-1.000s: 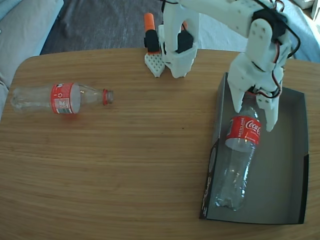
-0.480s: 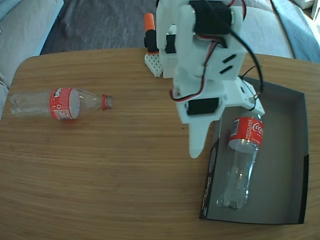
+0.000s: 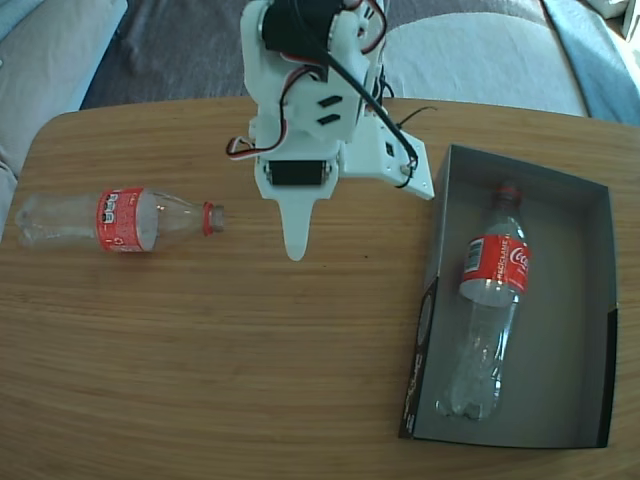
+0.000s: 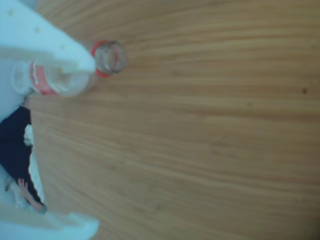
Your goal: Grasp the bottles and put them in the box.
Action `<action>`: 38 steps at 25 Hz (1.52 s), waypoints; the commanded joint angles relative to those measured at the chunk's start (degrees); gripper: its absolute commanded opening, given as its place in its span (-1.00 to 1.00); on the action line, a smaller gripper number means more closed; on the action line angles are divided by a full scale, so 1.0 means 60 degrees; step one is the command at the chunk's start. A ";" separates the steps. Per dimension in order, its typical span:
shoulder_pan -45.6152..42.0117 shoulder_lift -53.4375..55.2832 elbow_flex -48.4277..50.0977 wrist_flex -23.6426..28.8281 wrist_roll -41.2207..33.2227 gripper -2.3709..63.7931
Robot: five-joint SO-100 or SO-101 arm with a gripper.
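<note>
You are looking down on a round-cornered wooden table (image 3: 250, 350). One bottle (image 3: 487, 310) already lies inside the box (image 3: 598, 330) at the right of the fixed view, neck toward the far wall, red label up. It rests along the left half of the grey floor, leaving a free lane on the right.

The second bottle (image 3: 115, 219) lies on its side near the left edge of the table, well apart from the box, its uncapped mouth pointing right toward the arm. The white gripper (image 3: 294, 238) hangs above the bare wood between the two, nearer the loose bottle but not touching it. In the wrist view the fingers (image 4: 55, 47) stand wide apart at the upper and lower left, holding nothing, with the bottle's mouth (image 4: 110, 57) just beyond the upper one.

Judging from this, your next step is the reach to the left. The risks:
- The empty bottle looks light and round, so a finger brushing its side would likely roll it toward the table edge.
- Closing on the narrow neck instead of the body could let it swing or slip.
- The clear plastic may flex under the jaws and squirt out.
- On delivery, the free lane is narrow, so a slanted drop could land on the first bottle or the box wall.
</note>
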 commanded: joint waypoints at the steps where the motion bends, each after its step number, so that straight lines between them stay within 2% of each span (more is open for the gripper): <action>1: 0.0469 0.1128 0.0469 0.0073 -0.0732 0.13; 9: 0.2080 0.1655 0.1260 0.0059 -0.2578 0.13; 13: 0.2915 0.1641 0.1494 -0.0439 -0.3340 0.13; 18: 0.3940 0.1641 0.2095 -0.0498 -0.4351 0.13; 24: 0.5317 0.1626 0.2417 -0.1069 -0.5435 0.16; 28: 0.5654 0.1626 0.2490 -0.1084 -0.5903 0.19; 30: 0.5801 0.1626 0.2783 -0.1406 -0.6328 0.26; 34: 0.6064 0.1626 0.3486 -0.2256 -0.6870 0.27; 38: 0.6094 0.1626 0.3721 -0.2388 -0.6899 0.28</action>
